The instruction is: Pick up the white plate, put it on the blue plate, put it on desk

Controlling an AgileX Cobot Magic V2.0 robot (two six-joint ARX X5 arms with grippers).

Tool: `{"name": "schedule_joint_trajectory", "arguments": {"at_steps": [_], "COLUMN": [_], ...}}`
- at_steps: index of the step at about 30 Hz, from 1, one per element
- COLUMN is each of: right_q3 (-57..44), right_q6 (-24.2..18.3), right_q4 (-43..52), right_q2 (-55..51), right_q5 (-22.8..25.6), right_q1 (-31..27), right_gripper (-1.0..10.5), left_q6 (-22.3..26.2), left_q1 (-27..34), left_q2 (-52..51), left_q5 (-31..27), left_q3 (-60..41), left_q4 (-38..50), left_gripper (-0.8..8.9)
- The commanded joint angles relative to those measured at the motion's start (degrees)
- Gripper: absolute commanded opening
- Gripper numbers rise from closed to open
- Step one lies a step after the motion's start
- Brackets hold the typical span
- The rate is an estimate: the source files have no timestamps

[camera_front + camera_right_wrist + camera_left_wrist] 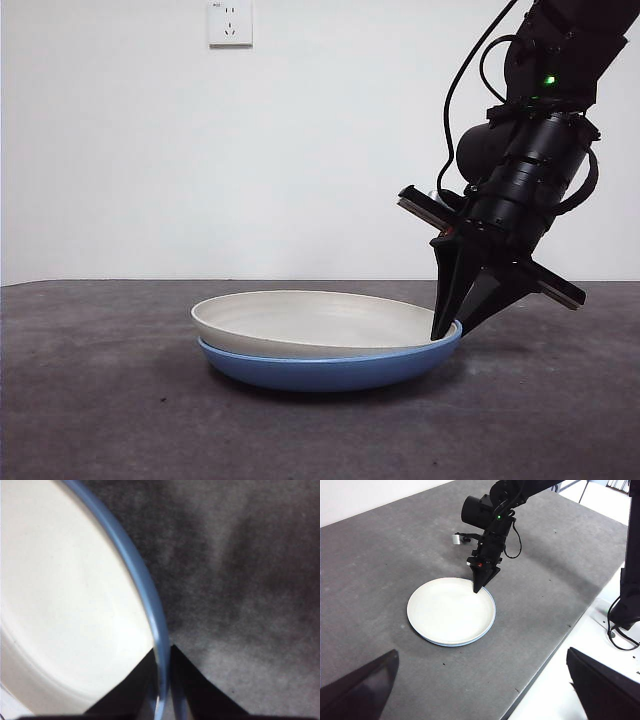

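Note:
The white plate (310, 318) lies nested in the blue plate (320, 370) on the desk (100, 400). My right gripper (447, 335) comes down steeply onto the stack's right rim. In the right wrist view its jaws (162, 652) stand close together. One is over the white plate (65, 605) and the other is outside the blue rim (135, 565), so both rims are pinched between them. The left wrist view shows the white plate (450, 611), a thin blue edge (492, 611) and the right gripper (478, 589). My left gripper (480, 690) hangs high above the desk, open and empty.
A wall socket (230, 22) is on the white wall behind. In the left wrist view the desk's edge (555, 650) runs diagonally, with a white surface and a black arm base (625, 605) beyond it.

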Motion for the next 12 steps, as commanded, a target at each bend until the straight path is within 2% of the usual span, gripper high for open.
{"name": "schedule_joint_trajectory", "arguments": {"at_steps": [1, 6, 12], "right_q3": [1.3, 1.3, 1.3], "right_q6": [-0.8, -2.1, -3.6], "right_q4": [0.3, -0.1, -2.6], "right_q2": [1.6, 0.6, -4.5], "right_q5": [-0.2, -0.2, 1.4], "right_q1": [0.3, 0.1, -1.0], "right_gripper": [0.5, 3.0, 3.4], "left_q6": [0.7, 0.7, 0.5], "left_q1": [-0.5, -0.5, -0.5], "left_q2": [0.1, 0.1, 0.1], "left_q5": [-0.1, -0.1, -0.1], "left_q3": [0.8, 0.8, 0.8], "left_q4": [0.7, 0.7, 0.6], "left_gripper": [6.88, 6.88, 6.88]}}
